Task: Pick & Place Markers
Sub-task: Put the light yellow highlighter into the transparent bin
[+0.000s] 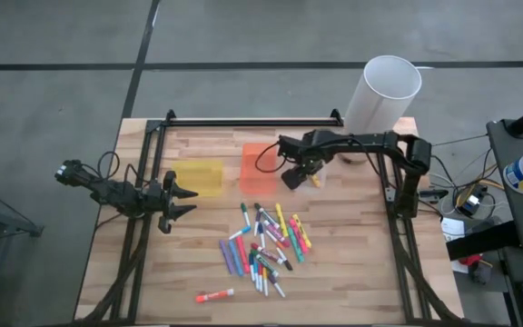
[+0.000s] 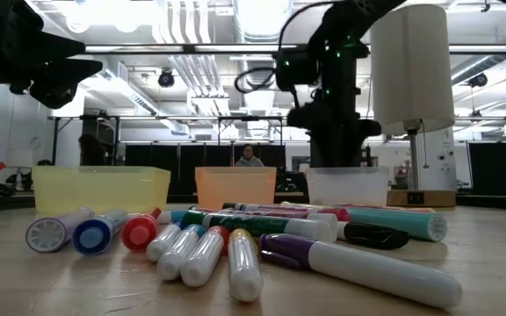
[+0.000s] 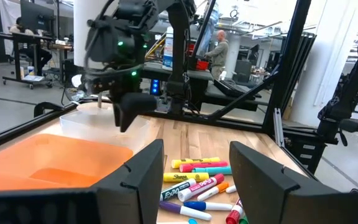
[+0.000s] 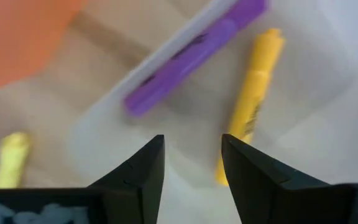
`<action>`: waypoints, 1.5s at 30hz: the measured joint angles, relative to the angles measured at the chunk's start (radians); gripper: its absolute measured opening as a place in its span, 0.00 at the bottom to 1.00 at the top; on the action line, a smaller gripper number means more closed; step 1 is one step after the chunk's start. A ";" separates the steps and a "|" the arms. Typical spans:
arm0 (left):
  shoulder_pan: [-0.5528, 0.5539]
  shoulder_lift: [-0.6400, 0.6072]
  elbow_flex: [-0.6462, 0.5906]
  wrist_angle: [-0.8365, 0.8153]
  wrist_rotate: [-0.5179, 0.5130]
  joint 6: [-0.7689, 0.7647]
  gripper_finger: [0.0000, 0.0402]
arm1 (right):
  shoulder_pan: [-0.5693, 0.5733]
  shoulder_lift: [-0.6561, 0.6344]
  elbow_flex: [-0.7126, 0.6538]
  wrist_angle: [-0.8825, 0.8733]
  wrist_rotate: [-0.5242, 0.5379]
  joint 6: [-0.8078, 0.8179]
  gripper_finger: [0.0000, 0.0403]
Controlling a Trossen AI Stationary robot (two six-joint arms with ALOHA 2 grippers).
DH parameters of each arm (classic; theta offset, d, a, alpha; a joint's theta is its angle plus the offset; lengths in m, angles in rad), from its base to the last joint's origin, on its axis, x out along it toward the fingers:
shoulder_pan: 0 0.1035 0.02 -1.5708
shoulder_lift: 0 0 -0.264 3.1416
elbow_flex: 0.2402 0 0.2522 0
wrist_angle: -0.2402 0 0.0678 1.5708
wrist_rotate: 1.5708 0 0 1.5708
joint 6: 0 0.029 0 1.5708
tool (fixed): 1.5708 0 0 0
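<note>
1. Three bins stand in a row across the counter.
2. The markers lie heaped before the bins, one apart.
3. Two markers seemingly lie inside the right-hand bin.
4. The right gripper hangs over that bin.

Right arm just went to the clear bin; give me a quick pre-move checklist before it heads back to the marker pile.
1. Right gripper empty: ok; its fingers stand apart with nothing between them.
2. Drop landed: ok; a purple marker and a yellow marker lie in the clear bin below it.
3. Right gripper clear of the bin wall: cannot tell; the low view shows it low over the bin.
4. Left gripper out of the way: ok; open, beside the yellow bin, away from the pile.
5. Marker pile reachable: ok; loose on the table, nothing on top.
6. Stray red-capped marker: ok; alone near the front edge.
</note>
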 joint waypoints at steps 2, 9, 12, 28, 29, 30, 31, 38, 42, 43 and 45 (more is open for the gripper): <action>0.000 0.000 0.000 0.000 0.000 0.000 0.44 | 0.026 -0.001 0.012 -0.003 -0.012 0.001 0.38; 0.000 0.000 0.000 0.000 0.000 0.000 0.44 | 0.120 -0.001 0.070 -0.059 -0.017 0.058 0.38; 0.000 0.000 0.000 0.000 0.000 0.000 0.44 | 0.167 -0.001 0.093 -0.063 -0.016 0.090 0.38; 0.000 0.000 0.000 0.000 0.000 0.000 0.44 | 0.376 0.008 0.088 -0.059 -0.017 0.324 0.35; 0.000 0.000 0.000 0.000 0.000 0.000 0.44 | 0.384 0.008 0.075 -0.049 -0.017 0.336 0.34; 0.000 0.000 0.000 0.000 0.000 0.000 0.44 | 0.392 0.009 0.064 -0.036 -0.017 0.347 0.34; 0.000 0.000 0.000 0.000 0.000 0.000 0.44 | 0.397 0.010 0.056 -0.029 -0.017 0.353 0.34; 0.000 0.000 0.000 0.000 0.000 0.000 0.44 | 0.411 0.013 -0.009 0.053 -0.014 0.401 0.33; 0.000 0.000 0.000 0.000 0.000 0.000 0.44 | 0.419 0.013 -0.050 0.107 -0.018 0.421 0.33; 0.000 0.000 0.000 0.000 0.000 0.000 0.44 | 0.419 0.013 -0.062 0.114 -0.019 0.427 0.33; 0.000 0.000 0.000 0.000 0.000 0.000 0.44 | 0.419 0.014 -0.081 0.120 -0.027 0.442 0.33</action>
